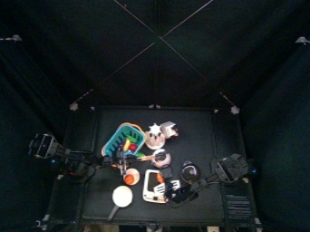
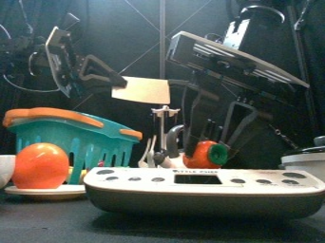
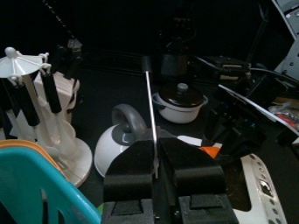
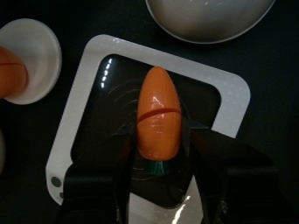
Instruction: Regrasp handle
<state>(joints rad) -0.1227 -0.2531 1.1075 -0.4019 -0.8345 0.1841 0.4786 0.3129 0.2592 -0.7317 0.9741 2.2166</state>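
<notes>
The knife (image 2: 143,90) is held up in the air by the left gripper (image 3: 159,150), above and to the right of the teal basket (image 2: 76,133). The jaws are pressed together on its lower end. The pale blade is seen flat-on from the front and as a thin edge from the left wrist. The dark handle sticks out free at the far end from the jaws.

The right gripper (image 4: 163,144) is lowered over the white scale (image 2: 203,186). Its jaws are spread to either side of the green end of the carrot (image 4: 158,105), which is laid on the scale's dark platform. Whether the jaws touch the carrot cannot be told.

An orange (image 2: 41,163) on a white plate (image 2: 23,191) is set just beside the scale, in front of the basket. Behind the knife, a white stand (image 3: 47,118) hung with utensils, a white kettle (image 3: 121,140) and a lidded white pot (image 3: 181,102) are grouped near one another. A pale round bowl (image 4: 211,17) is cut off at the edge of the right wrist view.

From the front, much of the right arm is lost against the dark curtains. From above, the main things on the table (image 1: 208,136) can be told apart.
</notes>
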